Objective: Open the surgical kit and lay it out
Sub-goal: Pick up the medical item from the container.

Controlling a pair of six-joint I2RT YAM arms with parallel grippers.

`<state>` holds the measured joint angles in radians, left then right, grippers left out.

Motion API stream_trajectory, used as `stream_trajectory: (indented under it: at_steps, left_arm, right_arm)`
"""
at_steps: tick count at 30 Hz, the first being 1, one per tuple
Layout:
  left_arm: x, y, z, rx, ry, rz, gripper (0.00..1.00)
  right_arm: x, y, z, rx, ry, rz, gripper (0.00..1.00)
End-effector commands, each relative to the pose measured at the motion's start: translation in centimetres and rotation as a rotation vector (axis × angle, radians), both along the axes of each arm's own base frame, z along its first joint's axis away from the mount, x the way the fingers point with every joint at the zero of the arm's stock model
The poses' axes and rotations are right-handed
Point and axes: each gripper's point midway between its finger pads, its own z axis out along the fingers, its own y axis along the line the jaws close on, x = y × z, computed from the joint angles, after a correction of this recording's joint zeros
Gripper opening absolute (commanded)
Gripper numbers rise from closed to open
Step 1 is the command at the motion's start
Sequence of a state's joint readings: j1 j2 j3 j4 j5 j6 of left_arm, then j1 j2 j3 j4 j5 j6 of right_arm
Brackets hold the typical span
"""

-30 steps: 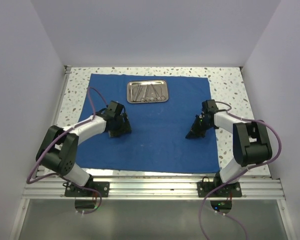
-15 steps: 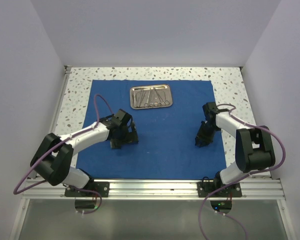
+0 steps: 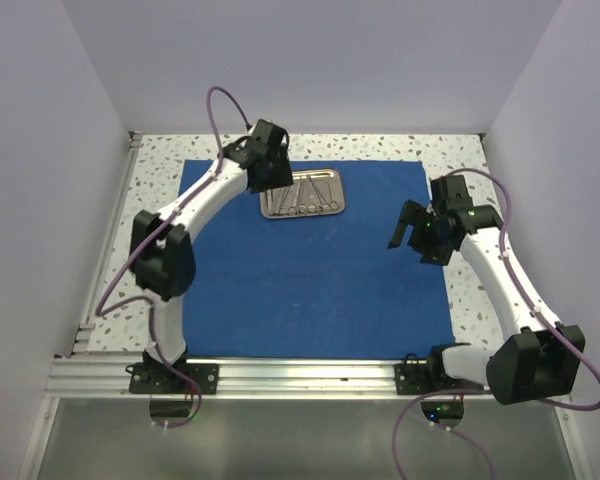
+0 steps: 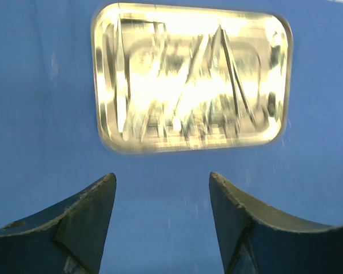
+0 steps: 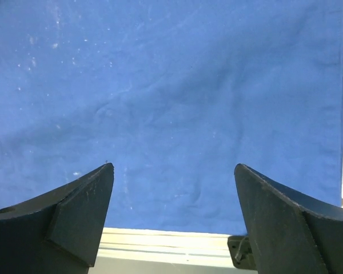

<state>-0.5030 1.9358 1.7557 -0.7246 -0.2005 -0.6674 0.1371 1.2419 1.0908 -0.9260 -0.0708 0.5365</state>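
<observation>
Tray [image 4: 188, 146], shiny rect. steel, prob. slim instruments [image 4: 188, 74] inside, on blue cloth [image 3: 310, 280].

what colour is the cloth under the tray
Plain royal blue; the cloth shows best in the top external view.

blue drape [image 3: 310, 270] spread flat, steel tray [image 3: 302, 193] (instruments inside)

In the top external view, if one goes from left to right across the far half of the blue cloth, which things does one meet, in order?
left tool → steel tray → right tool. All three are on or above the blue cloth.
</observation>
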Motion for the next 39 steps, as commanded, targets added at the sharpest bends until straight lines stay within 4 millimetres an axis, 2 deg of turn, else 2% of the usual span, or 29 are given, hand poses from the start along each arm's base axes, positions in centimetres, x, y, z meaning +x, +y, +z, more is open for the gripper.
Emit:
stream_trajectory:
  at_steps: [1, 3, 4, 5, 7, 10, 13, 20, 25, 30, 33, 34, 39]
  left_arm:
    - [4.5, 1.7, -3.0, 0.058, 0.047, -0.018, 0.64]
    - [6.3, 1.7, -3.6, 0.067, 0.047, -0.011, 0.61]
    - [7.6, 1.6, -2.3, 0.065, 0.011, -0.003, 0.58]
    - [8.4, 1.6, -4.3, 0.081, 0.037, -0.002, 0.54]
    - [9.9, 1.5, -5.1, 0.067, 0.027, 0.006, 0.53]
    - [11.5, 2.0, -5.2, 0.051, -0.008, 0.021, 0.53]
    - [12.5, 2.3, -5.3, 0.051, -0.04, 0.023, 0.55]
    - [13.2, 2.4, -7.6, 0.076, -0.028, 0.006, 0.56]
    - [13.5, 3.3, -9.2, 0.083, -0.007, 0.021, 0.55]
    - [14.4, 4.4, -9.9, 0.078, -0.01, 0.038, 0.52]
    - [14.6, 4.5, -10.9, 0.069, 0.004, 0.034, 0.44]
    - [14.6, 4.4, -11.4, 0.062, 0.013, 0.028, 0.37]
    - [14.4, 3.5, -12.5, 0.032, 0.033, -0.007, 0.19]
  right_arm:
    - [-1.6, -0.6, 1.4, -0.029, 0.045, 0.021, 0.87]
    - [-1.8, -0.8, 2.4, -0.04, 0.032, 0.021, 0.84]
    - [-2.4, -1.0, 2.7, -0.043, 0.04, 0.02, 0.8]
    - [-2.2, -1.0, 3.6, -0.043, 0.012, 0.025, 0.78]
    - [-2.6, -1.2, 4.6, -0.047, -0.02, 0.02, 0.77]
    - [-3.2, -1.5, 4.8, -0.058, -0.029, 0.011, 0.76]
    - [-3.7, -1.6, 4.1, -0.058, 0.003, -0.01, 0.75]
    - [-4.1, -1.8, 3.0, -0.066, 0.04, -0.04, 0.73]
    - [-4.4, -2.1, 2.5, -0.081, 0.062, -0.045, 0.72]
    - [-4.6, -2.1, 2.0, -0.079, 0.073, -0.047, 0.7]
    - [-4.6, -2.2, 1.9, -0.086, 0.076, -0.049, 0.68]
    - [-4.6, -2.3, 1.8, -0.091, 0.08, -0.052, 0.68]
    - [-4.5, -2.3, 1.7, -0.094, 0.088, -0.051, 0.67]
